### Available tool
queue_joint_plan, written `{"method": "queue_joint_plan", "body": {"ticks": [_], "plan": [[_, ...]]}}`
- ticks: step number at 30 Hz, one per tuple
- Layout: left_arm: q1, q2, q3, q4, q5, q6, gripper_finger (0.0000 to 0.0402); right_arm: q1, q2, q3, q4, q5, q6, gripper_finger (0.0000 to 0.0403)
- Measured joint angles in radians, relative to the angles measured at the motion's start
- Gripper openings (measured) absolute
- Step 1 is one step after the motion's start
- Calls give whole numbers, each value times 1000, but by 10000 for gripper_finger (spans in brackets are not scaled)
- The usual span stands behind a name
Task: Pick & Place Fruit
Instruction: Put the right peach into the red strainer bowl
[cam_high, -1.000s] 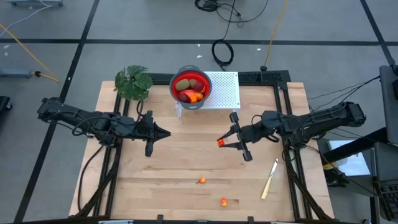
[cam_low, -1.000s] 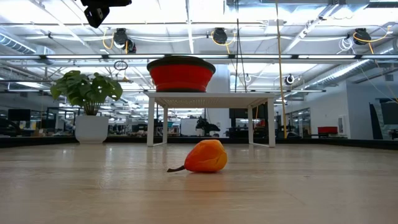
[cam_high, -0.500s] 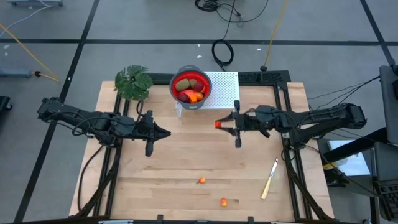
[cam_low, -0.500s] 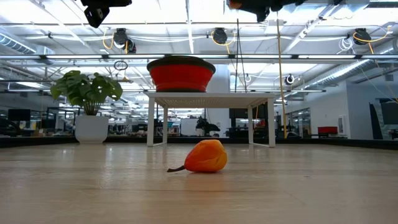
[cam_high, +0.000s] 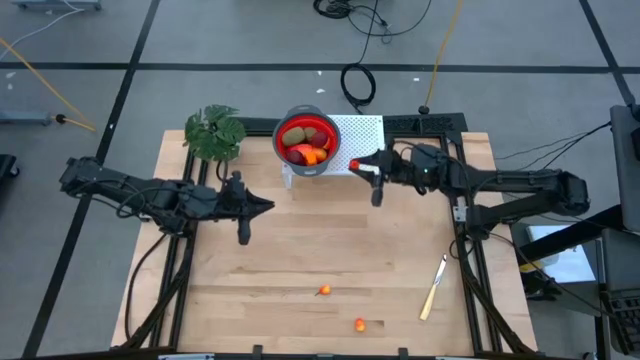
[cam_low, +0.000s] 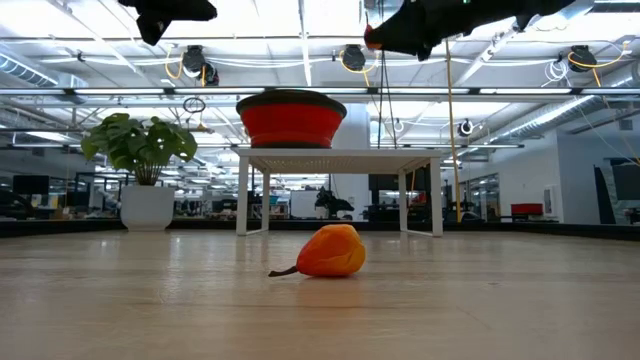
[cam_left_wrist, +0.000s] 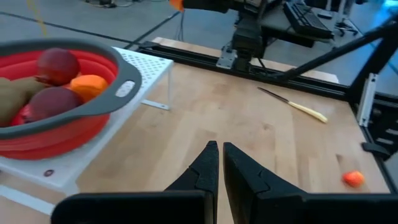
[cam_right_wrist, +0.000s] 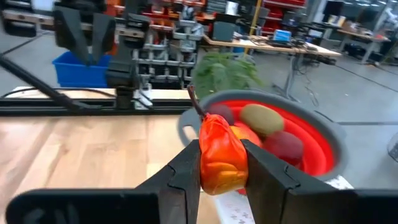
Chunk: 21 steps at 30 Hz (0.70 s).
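Note:
My right gripper (cam_high: 356, 166) is shut on a small red-orange fruit (cam_right_wrist: 219, 155) with a dark stem. It is high above the table, over the white stand (cam_high: 365, 145) and just right of the red bowl (cam_high: 306, 140). The grey-rimmed bowl rests on that stand and holds olive-brown, dark red and orange fruit (cam_right_wrist: 261, 119). My left gripper (cam_high: 270, 208) hovers shut and empty over the table's left half, pointing right. Two small orange fruits (cam_high: 323, 291) (cam_high: 360, 324) lie near the table's near edge. My right gripper pinches the red-orange fruit by its two sides (cam_right_wrist: 205, 163) between its two fingers. The fingers (cam_right_wrist: 186, 171) lie about level and come from the table's right. The fruit is lifted clear, high above the table, and its stem (cam_right_wrist: 198, 104) sticks out free of the fingers.
A pale-handled knife (cam_high: 433, 287) lies on the table's right near side. A leafy green plant (cam_high: 213, 132) stands at the far left corner. Bare wood lies between the arms in the middle of the table.
My right gripper has swung from the middle of the table toward the far edge and the red bowl, turning to point left, with the red-orange fruit still between its fingers and clear of the table.

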Motion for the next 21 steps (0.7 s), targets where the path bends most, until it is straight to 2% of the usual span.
{"method": "queue_joint_plan", "body": {"ticks": [9, 21], "plan": [[68, 0, 0, 71, -6, -21, 21, -71, 37, 18, 90, -96, 51, 93], [166, 0, 0, 195, 1, -68, 21, -85, 255, 353, -165, -155, -88, 93]]}}
